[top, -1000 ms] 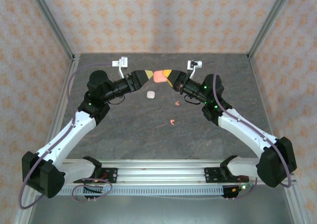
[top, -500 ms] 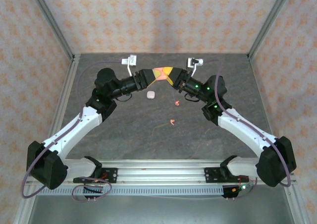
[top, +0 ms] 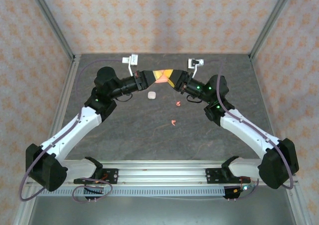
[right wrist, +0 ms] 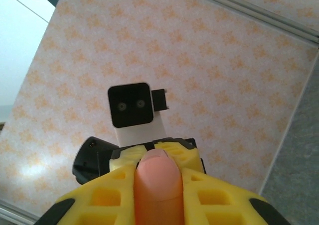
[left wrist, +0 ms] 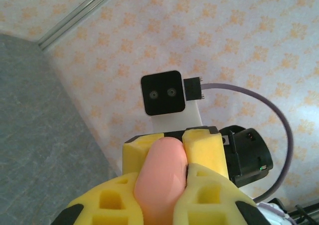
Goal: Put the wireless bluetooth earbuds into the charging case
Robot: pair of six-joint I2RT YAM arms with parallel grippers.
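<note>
Two grippers, one pink case: looks like the lid-opening step

Both arms meet in mid-air over the back of the table (top: 124,125). The left gripper (top: 149,76) is clamped on one end of the pink case (top: 160,75). The right gripper (top: 172,78) has its fingers pressed on the other end. In both wrist views the case sits squeezed between yellow pads. It looks closed, w/ no gap at the seam as far as I can tell. My read: the step in hand is getting the case open, or maybe passing it across. Nothing is inserted yet.

Next move, prob.: one side holds the base firm while the other levers the lid up. That needs a grip on the lid only, w/o twisting the case out of the pads. The case is smooth & rounded, so slip is the risk. After that the case goes down & the buds get picked.

Buds: the far earbud (top: 178,103) & the near earbud (top: 173,122), both pink, lie on the table. They are well apart from both grippers, toward the near edge & closer to the right arm. A white case (top: 151,94) sits on the table near the left gripper.
</note>
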